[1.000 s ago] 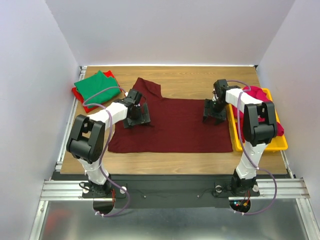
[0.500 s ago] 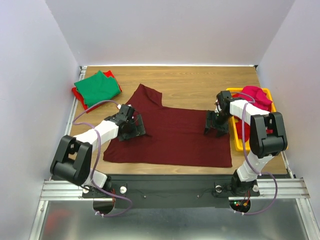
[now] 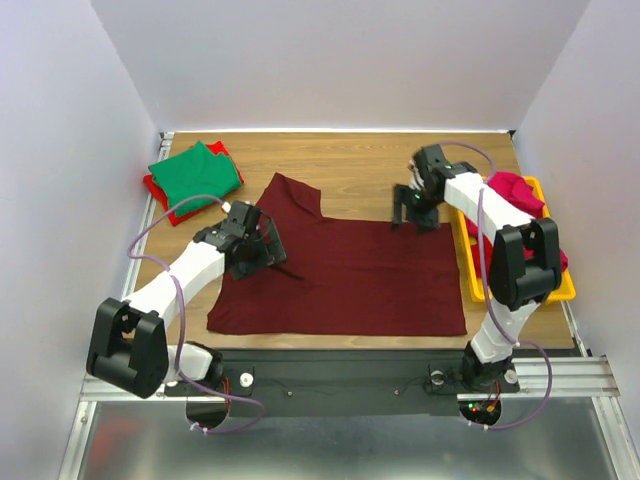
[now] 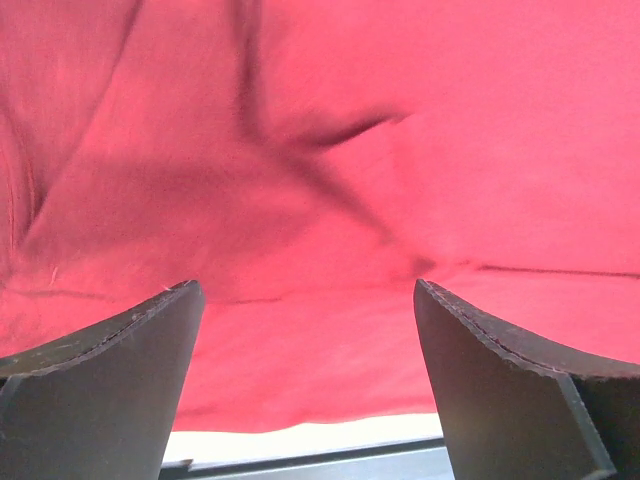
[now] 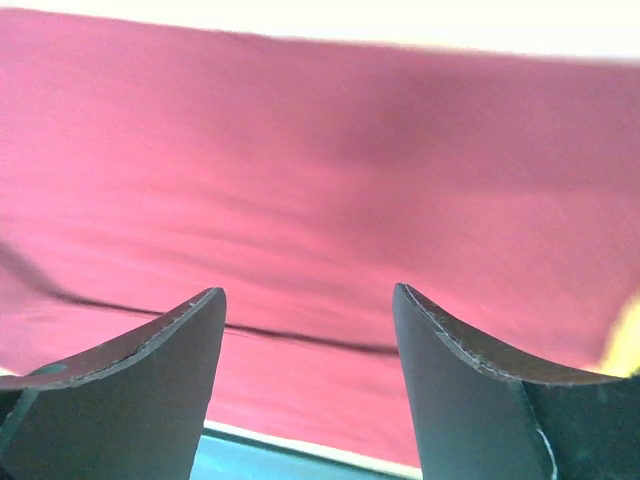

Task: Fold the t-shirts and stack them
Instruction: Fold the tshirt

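I'm holding my left gripper [image 3: 258, 248] over the maroon t-shirt's [image 3: 350, 275] left side, jaws spread wide, and my right gripper [image 3: 412, 208] at its far right corner, likewise released, grasping nothing.

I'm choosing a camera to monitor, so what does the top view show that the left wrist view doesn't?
Only the top view: the green shirt on the red shirt at far left, the pink shirt in the tray, the right gripper, the table. Only the left wrist view: close-up creases in the cloth and the gap between the open fingers. Both: the maroon shirt and the left gripper over it.
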`<act>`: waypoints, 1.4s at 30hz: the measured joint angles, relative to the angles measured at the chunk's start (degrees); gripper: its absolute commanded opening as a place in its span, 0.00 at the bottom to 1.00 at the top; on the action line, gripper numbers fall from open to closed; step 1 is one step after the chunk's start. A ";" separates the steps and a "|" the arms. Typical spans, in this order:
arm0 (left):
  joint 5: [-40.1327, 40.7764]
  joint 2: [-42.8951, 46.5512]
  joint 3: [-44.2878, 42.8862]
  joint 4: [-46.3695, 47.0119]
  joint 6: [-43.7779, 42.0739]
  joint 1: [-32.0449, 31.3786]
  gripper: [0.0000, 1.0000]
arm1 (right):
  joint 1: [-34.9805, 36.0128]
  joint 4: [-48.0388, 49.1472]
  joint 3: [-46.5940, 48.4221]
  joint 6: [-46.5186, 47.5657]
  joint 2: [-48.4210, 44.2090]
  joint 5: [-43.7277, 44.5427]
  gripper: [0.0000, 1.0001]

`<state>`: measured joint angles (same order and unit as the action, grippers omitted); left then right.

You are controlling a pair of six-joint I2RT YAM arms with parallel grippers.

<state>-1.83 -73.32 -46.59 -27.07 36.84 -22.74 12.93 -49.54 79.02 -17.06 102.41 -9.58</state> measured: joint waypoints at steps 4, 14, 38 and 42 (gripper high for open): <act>-0.04 -0.46 -4.70 0.90 -0.15 3.58 0.99 | 6.95 2.97 11.87 0.13 4.17 -3.39 0.71; -1.51 -9.31 -5.64 6.19 2.47 11.58 0.98 | 22.84 8.94 25.94 1.22 19.91 -9.46 0.66; -4.50 -8.15 -0.07 12.87 8.90 12.11 0.98 | 33.29 12.74 30.77 3.85 30.40 -7.15 0.42; -4.09 -8.15 1.95 14.05 11.02 12.11 0.98 | 33.62 12.83 30.77 4.28 30.60 -5.64 0.31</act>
<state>-5.91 -81.47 -44.64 -13.02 47.86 -10.63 46.54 -36.71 109.80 -12.78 133.01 -15.22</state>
